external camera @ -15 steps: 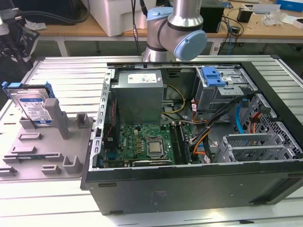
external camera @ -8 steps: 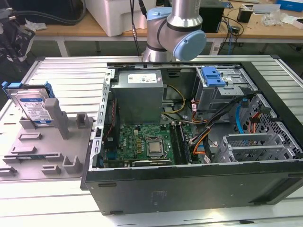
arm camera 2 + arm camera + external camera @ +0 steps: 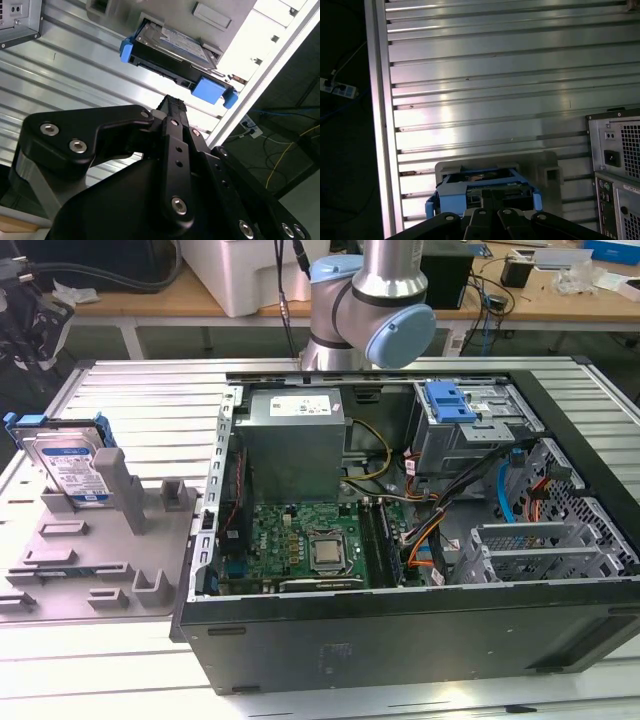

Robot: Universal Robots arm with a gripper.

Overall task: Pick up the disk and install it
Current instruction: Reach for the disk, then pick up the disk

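Disk (image 3: 68, 462) not picked up yet: it stands on edge, leaning back, in a slot of the grey holder (image 3: 110, 560), at the holder's far corner, by the table (image 3: 130, 390) edge on the exterior view's left. Silver body w/ white-and-blue label facing out, thin blue carrier bracket round it. Gripper (image 3: 172, 102) shows in both wrist views; in the first wrist view the gripper (image 3: 489, 194) has its fingers drawn together w/ nothing between them. It points at the disk (image 3: 170, 47) and hangs near it, no contact. In the first wrist view the disk (image 3: 470, 182) sits right past the fingertips, in its holder (image 3: 470, 167), on the slotted aluminium table (image 3: 495, 75). Open PC case (image 3: 400, 640) takes the table's middle and the side on the exterior view's right: PSU (image 3: 295, 440) at the back, mobo (image 3: 300, 540) w/ CPU (image 3: 327, 553) near the front, grey drive cage w/ blue latch (image 3: 455, 405) at the case's far right corner. Robot arm (image 3: 385, 300) stands behind the case.
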